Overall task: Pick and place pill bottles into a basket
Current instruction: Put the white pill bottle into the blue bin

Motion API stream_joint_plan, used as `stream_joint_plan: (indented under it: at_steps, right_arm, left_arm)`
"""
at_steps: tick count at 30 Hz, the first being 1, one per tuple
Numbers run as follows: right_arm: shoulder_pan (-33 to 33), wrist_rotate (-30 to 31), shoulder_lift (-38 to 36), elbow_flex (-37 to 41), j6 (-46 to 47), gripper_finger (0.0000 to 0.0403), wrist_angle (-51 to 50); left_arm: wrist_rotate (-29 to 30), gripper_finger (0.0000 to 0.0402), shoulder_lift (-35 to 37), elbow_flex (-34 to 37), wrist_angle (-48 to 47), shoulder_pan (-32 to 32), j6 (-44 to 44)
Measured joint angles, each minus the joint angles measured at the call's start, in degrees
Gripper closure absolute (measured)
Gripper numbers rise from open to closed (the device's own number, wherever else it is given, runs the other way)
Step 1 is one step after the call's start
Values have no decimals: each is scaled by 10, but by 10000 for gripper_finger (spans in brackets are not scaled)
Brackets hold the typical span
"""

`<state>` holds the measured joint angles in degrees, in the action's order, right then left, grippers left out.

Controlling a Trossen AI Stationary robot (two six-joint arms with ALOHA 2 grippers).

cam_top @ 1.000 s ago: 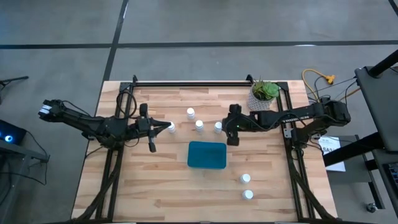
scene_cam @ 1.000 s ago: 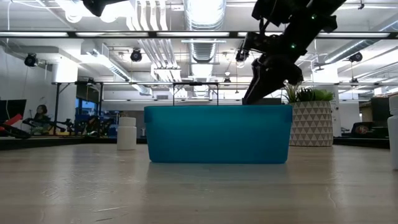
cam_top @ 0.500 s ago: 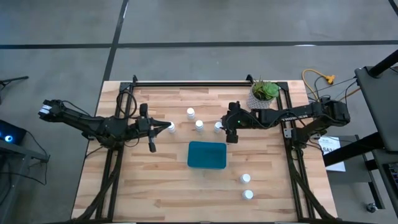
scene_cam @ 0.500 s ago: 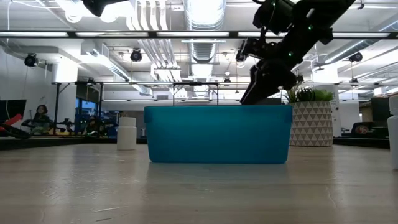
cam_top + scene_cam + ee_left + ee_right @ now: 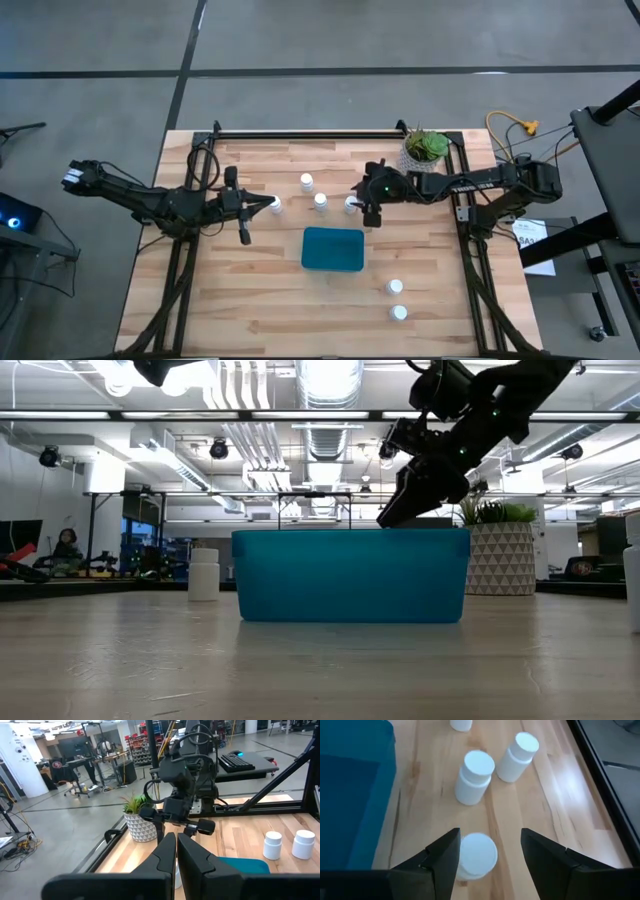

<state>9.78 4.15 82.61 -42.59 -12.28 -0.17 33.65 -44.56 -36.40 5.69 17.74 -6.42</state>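
Observation:
Three white pill bottles (image 5: 320, 201) stand in a loose row behind the teal basket (image 5: 333, 248), and two others (image 5: 398, 299) stand near the front right. My right gripper (image 5: 363, 208) hangs open, slanting down over the row's rightmost bottle (image 5: 478, 856). Its fingers stand on either side of that cap without plainly touching it. My left gripper (image 5: 262, 204) is shut and level at the left, its tips high above the table.
A white patterned plant pot (image 5: 422, 158) stands at the back right, close behind my right arm. The basket's wall (image 5: 350, 795) lies just beside my right gripper. Two bottles (image 5: 474, 777) stand a little beyond the one under the fingers.
My right gripper has moved a little toward the table's left and far edges and tipped up, coming over the rightmost bottle of the row. Its fingers have stayed open. The bottles and basket have not moved.

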Motion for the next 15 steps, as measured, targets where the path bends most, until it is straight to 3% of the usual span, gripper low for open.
stream_joint_plan:
  at_steps: [15]
  right_arm:
    - [14,-32,0,74,14,199,121]
  left_arm:
    - [0,402,0,0,1,0,-2]
